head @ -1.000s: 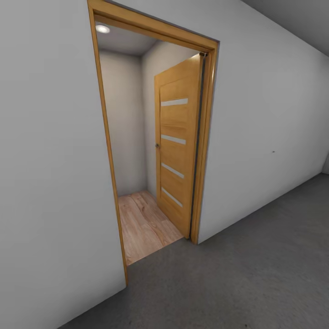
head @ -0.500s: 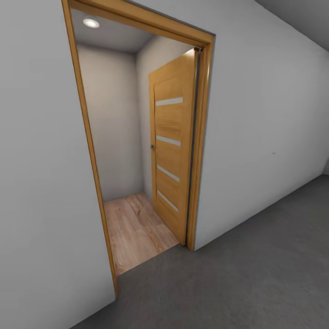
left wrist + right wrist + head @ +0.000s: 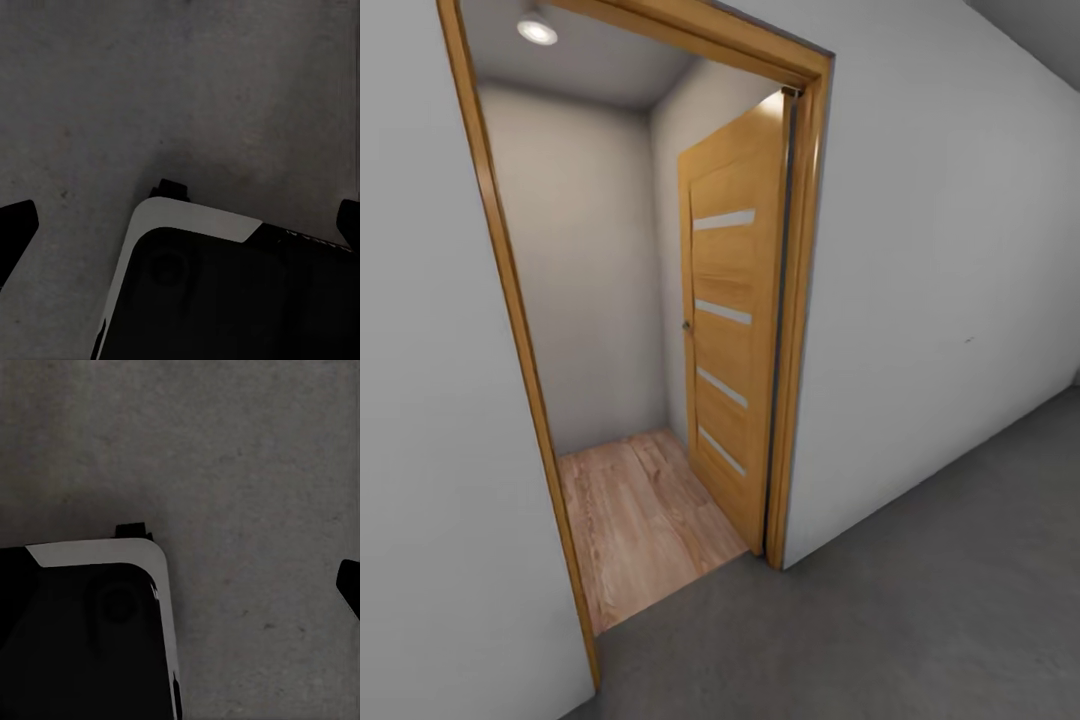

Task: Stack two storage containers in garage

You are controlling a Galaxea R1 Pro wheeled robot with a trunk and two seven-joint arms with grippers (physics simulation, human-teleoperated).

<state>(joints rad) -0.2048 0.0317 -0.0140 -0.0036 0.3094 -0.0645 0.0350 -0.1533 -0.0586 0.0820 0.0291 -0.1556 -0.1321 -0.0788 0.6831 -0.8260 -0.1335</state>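
Note:
The two storage containers are out of view, and so is the living room. I stand in the garage on its dark grey concrete floor (image 3: 920, 610), facing a doorway in the plain grey-white wall (image 3: 940, 280). My left gripper (image 3: 180, 225) hangs open over the concrete, its black fingertips (image 3: 16, 223) far apart with nothing between them. My right gripper (image 3: 180, 585) also hangs over the concrete with nothing in it; one fingertip (image 3: 349, 585) sits at the far edge, so it reads as open.
A wood-framed doorway (image 3: 800, 300) leads to a small lit space with light wood-plank flooring (image 3: 635, 520). Its wooden door (image 3: 732, 330) with pale glass strips stands swung inward on the right. My dark, white-edged base (image 3: 217, 292) (image 3: 82, 630) sits under both wrists.
The whole picture has shifted as the camera moved: the doorway is larger, and its left post sits further left in the frame. Nothing in the scene itself has moved.

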